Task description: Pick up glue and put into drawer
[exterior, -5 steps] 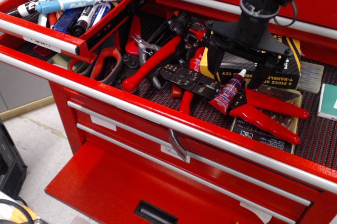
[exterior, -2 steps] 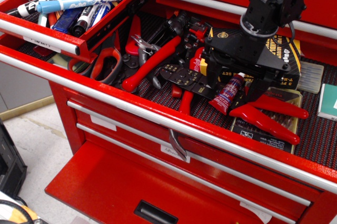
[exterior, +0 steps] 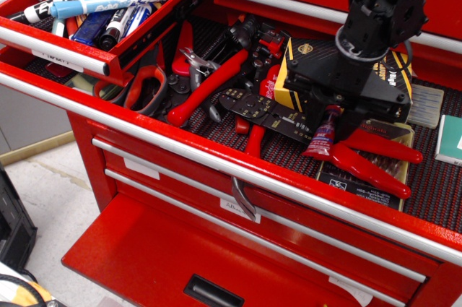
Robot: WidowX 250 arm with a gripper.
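The glue (exterior: pixel 322 139), a small red bottle with a blue-white label, lies tilted on the black liner of the wide drawer, beside red plier handles. My gripper (exterior: pixel 330 120) has come down on it from above. Its black fingers press in on the bottle's upper end and hide the nozzle, but most of the bottle shows. The narrow red drawer (exterior: pixel 58 51) with a silver bar handle stands pulled out at the upper left, far from the gripper, with markers and pens (exterior: pixel 94 5) in it.
Red-handled pliers (exterior: pixel 375 157) lie just right of the glue. A yellow-black box (exterior: pixel 390 79) sits behind the gripper. A crimping tool (exterior: pixel 263 108), a long red-handled tool (exterior: pixel 209 87) and scissors (exterior: pixel 144 87) lie to the left. A bottom drawer (exterior: pixel 166 256) hangs open below.
My gripper has dropped down onto the glue and shifted slightly right. Its fingers have come in around the bottle's top, and the bottle has moved right and stands steeper.
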